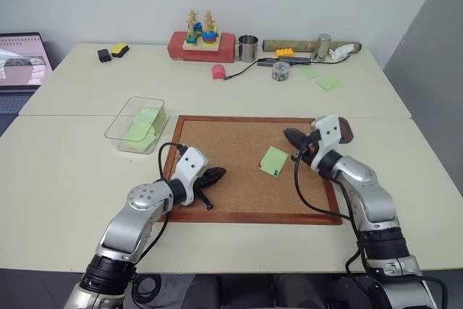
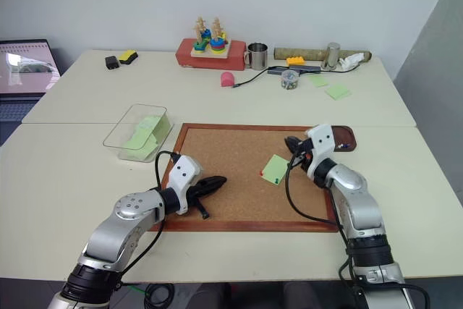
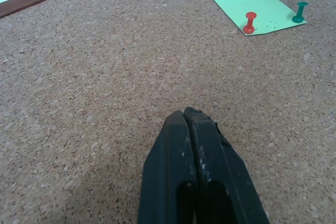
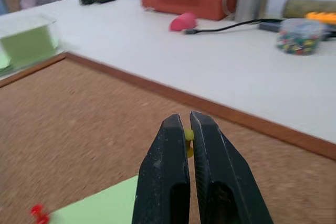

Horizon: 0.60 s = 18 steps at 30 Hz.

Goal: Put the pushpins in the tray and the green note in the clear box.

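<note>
A yellow pushpin (image 4: 188,139) sits pinched between the right gripper (image 4: 185,121)'s closed fingers, held above the cork board (image 1: 239,179), presumably pulled free to go to the tray (image 2: 346,137) just behind that hand. The green note (image 1: 274,161) lies on the board below, pinned by a red pushpin (image 3: 249,22) and a green one (image 3: 300,12). The left gripper (image 3: 185,116) rests shut and empty, well apart; the clear box (image 1: 137,125) waits beside the board.

light green note (image 1: 274,161), red pushpin (image 3: 249,22), speckled brown cork board (image 1: 239,186)
</note>
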Each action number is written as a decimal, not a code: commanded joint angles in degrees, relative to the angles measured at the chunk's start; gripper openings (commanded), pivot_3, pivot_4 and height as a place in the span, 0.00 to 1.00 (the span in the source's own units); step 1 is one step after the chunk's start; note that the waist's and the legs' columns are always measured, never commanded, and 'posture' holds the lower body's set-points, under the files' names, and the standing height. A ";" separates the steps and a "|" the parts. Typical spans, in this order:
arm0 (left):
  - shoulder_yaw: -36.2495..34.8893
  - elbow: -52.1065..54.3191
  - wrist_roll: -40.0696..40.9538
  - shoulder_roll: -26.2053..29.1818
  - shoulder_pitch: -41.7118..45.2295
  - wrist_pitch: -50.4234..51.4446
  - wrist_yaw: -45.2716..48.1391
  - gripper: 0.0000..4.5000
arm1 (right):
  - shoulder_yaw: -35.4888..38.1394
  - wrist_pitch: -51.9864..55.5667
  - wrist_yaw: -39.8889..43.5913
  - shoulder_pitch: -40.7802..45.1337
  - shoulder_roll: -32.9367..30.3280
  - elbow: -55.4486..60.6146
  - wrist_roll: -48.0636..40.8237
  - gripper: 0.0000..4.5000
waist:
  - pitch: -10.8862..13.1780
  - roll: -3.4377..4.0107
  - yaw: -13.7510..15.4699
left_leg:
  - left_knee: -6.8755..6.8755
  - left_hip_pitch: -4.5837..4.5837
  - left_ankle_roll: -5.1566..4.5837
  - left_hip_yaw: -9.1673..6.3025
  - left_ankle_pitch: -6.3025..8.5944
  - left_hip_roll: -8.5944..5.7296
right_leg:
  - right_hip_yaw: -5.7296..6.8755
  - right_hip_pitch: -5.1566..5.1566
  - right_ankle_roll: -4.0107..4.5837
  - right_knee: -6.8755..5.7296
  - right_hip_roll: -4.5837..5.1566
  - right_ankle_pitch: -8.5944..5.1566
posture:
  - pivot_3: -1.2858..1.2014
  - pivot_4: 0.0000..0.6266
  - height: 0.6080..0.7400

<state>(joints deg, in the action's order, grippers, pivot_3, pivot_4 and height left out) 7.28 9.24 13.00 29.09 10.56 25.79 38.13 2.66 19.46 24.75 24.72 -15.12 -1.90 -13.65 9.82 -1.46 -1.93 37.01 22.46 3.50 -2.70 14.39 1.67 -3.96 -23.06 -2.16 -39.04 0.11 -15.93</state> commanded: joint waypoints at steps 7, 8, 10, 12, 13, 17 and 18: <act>0.89 -1.29 -1.12 0.65 -1.36 2.45 0.34 0.00 | 10.40 -1.74 -7.56 10.90 -5.98 -18.67 0.88 0.01 | 0.00 0.01 -0.05 | -0.04 -0.02 0.00 0.06 0.00 0.00 | -0.05 -0.01 0.01 0.02 0.00 0.00 | 0.52 0.24 1.00; 0.83 -1.36 -1.07 0.61 -1.22 2.45 0.43 0.00 | 10.84 -1.58 -7.57 11.99 -6.41 -21.26 0.75 0.01 | 0.00 0.01 -0.07 | -0.04 -0.03 -0.01 0.09 0.00 0.00 | -0.07 -0.01 0.01 0.01 0.00 0.00 | 0.52 0.24 1.00; 0.75 -1.45 -1.08 0.56 -1.10 2.36 0.48 0.00 | 11.50 -1.77 -7.19 13.80 -6.96 -25.80 0.42 0.01 | 0.00 0.02 -0.13 | -0.03 -0.05 -0.01 0.14 0.00 0.00 | -0.10 -0.01 0.01 0.01 0.00 0.01 | 0.52 0.24 1.00; 0.67 -1.39 -1.10 0.53 -1.15 2.28 0.44 0.00 | 11.82 -1.95 -6.26 15.30 -7.36 -29.52 -0.04 0.01 | 0.00 0.02 -0.19 | -0.03 -0.05 -0.01 0.16 0.00 0.00 | -0.12 -0.01 0.01 0.01 0.00 0.00 | 0.52 0.24 1.00; 0.60 -1.40 -1.08 0.54 -1.10 2.29 0.44 0.00 | 11.74 -2.35 -5.77 15.90 -7.54 -30.98 0.01 0.01 | 0.00 0.02 -0.26 | -0.03 -0.05 -0.01 0.16 0.00 0.00 | -0.12 -0.01 0.01 0.01 0.00 0.01 | 0.52 0.24 1.00; 0.22 -0.90 -0.93 0.67 -1.33 2.50 0.33 0.00 | 11.89 -2.94 -3.89 18.05 -8.15 -35.83 -0.18 0.01 | 0.00 0.03 -0.39 | -0.04 -0.04 -0.01 0.18 0.00 0.00 | -0.13 -0.01 0.01 0.02 0.00 0.00 | 0.52 0.24 1.00; 0.17 -0.81 -0.93 0.70 -1.41 2.52 0.31 0.00 | 11.95 -2.99 -3.60 18.38 -8.24 -36.57 -0.25 0.01 | 0.00 0.03 -0.44 | -0.04 -0.04 -0.01 0.18 0.00 0.00 | -0.13 -0.01 0.01 0.02 0.01 0.01 | 0.52 0.24 1.00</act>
<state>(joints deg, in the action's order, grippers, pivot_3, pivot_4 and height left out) 6.82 9.90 13.04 29.10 10.34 26.10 38.55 13.40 17.90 20.06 40.90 -22.16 -38.17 -12.84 9.82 -1.43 -2.37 36.97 22.41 3.49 -2.52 14.39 1.66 -4.09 -23.07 -2.15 -39.02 0.12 -15.93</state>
